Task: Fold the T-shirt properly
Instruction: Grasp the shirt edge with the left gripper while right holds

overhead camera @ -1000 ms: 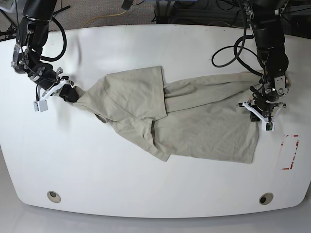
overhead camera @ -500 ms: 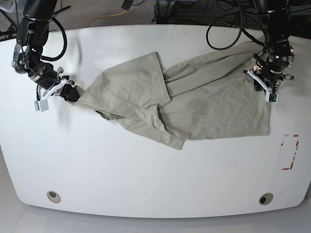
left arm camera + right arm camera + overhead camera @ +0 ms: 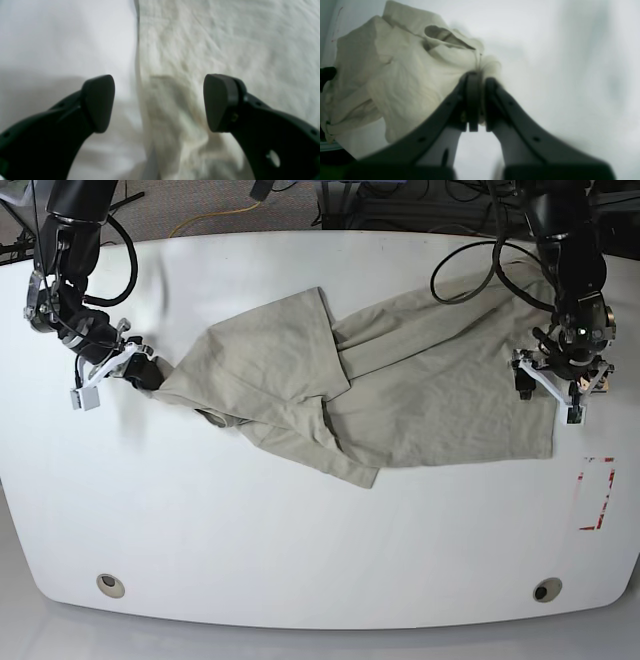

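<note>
Left gripper (image 3: 158,102) was seen released, jaws spread wide, nothing pinched; the T-shirt (image 3: 400,395) edge ran between the jaws, cloth under one, bare white worktop (image 3: 300,550) under the other. Right gripper (image 3: 477,80) was clenched on a bunched corner of the shirt, fabric fanning out ahead of the jaws. Shirt was laid crumpled across the worktop between both arms.

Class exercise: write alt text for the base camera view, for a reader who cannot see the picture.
A wrinkled khaki T-shirt lies spread and partly folded over itself on a white table, seen from above. The right gripper, at the picture's left, is shut on a bunched end of it; the left gripper, at the picture's right, stands open over the opposite edge.
</note>
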